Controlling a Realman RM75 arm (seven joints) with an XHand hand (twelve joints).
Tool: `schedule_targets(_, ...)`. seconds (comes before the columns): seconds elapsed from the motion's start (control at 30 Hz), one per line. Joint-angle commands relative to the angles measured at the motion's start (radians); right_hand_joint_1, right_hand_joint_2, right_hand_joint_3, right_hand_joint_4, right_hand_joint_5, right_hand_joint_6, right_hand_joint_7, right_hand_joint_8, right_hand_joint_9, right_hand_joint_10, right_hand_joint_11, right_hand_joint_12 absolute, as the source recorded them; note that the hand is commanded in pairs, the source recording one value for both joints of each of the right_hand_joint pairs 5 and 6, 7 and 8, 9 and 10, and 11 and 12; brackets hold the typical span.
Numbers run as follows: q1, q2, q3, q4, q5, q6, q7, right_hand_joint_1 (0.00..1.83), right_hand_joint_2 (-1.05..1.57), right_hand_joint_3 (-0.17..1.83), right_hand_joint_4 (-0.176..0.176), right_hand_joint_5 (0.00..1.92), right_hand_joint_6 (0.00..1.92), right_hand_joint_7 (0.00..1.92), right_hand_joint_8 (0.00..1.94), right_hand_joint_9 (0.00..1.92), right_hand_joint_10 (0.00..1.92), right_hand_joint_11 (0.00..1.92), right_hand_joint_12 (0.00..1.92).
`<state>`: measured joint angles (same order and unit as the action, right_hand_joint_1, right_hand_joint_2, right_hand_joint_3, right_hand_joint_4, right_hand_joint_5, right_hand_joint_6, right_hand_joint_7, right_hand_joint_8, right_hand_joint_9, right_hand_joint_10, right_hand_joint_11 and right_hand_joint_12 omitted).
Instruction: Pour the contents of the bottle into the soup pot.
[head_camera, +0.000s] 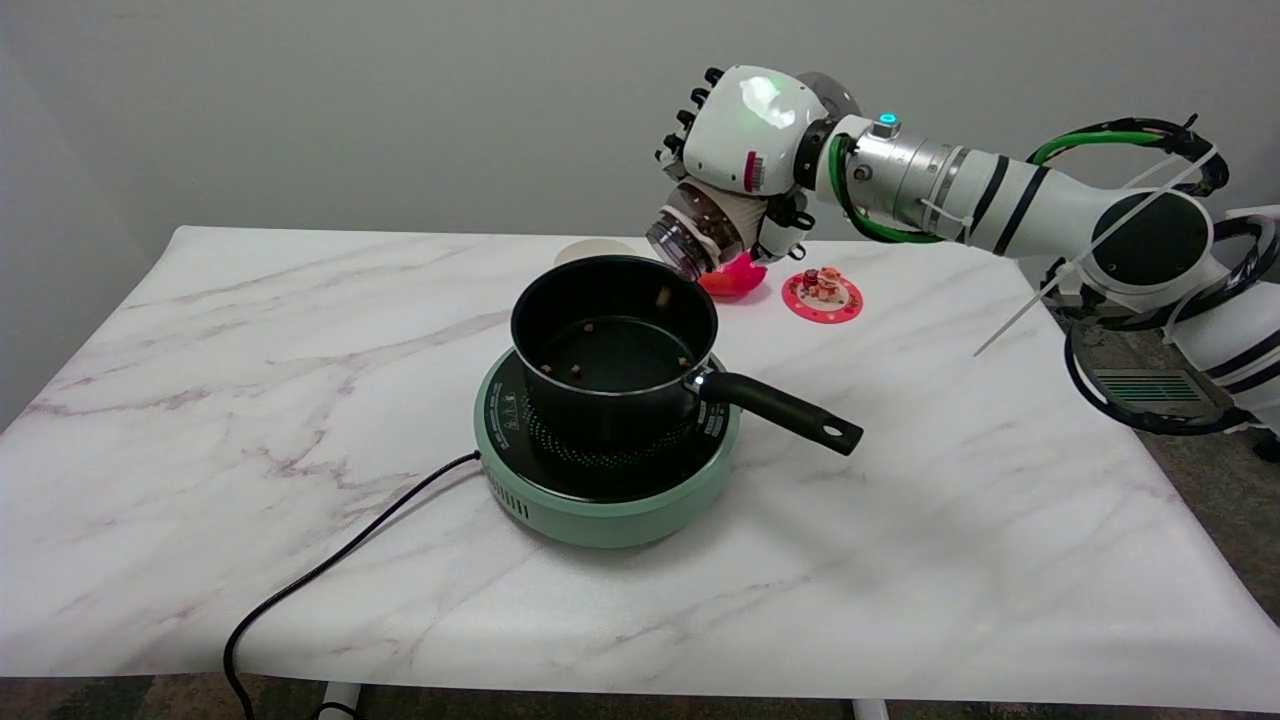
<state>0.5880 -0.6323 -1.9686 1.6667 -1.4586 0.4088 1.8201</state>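
My right hand (750, 135) grips a clear bottle (692, 235) with brown bits inside, held above the far right rim of the black soup pot (610, 345). The bottle is tilted steeply, its open mouth pointing down and left over the pot. Several small brown pieces lie on the pot's bottom, and one shows in the air just inside the far wall. The pot sits on a green round cooker (600, 500), its black handle (785, 408) pointing right.
A pink object (735, 280) lies behind the pot, partly hidden by the bottle. A pink disc with small figures (822, 294) sits to its right. A pale round lid or bowl (590, 250) peeks out behind the pot. The cooker's black cable (330, 570) runs off the front edge.
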Motion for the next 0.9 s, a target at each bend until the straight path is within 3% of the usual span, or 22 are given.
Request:
schedule_targets(0.03, 0.124, -0.016, -0.123, 0.016, -0.006, 0.017, 0.000, 1.40, 1.02, 0.54, 0.000, 1.79, 1.79, 1.72, 1.72, 1.32, 1.32, 1.18, 1.18)
schedule_targets(0.9, 0.201, -0.027, -0.167, -0.008, -0.058, 0.047, 0.003, 1.40, 1.01, 0.54, 0.000, 1.77, 1.77, 1.72, 1.72, 1.33, 1.33, 1.19, 1.19)
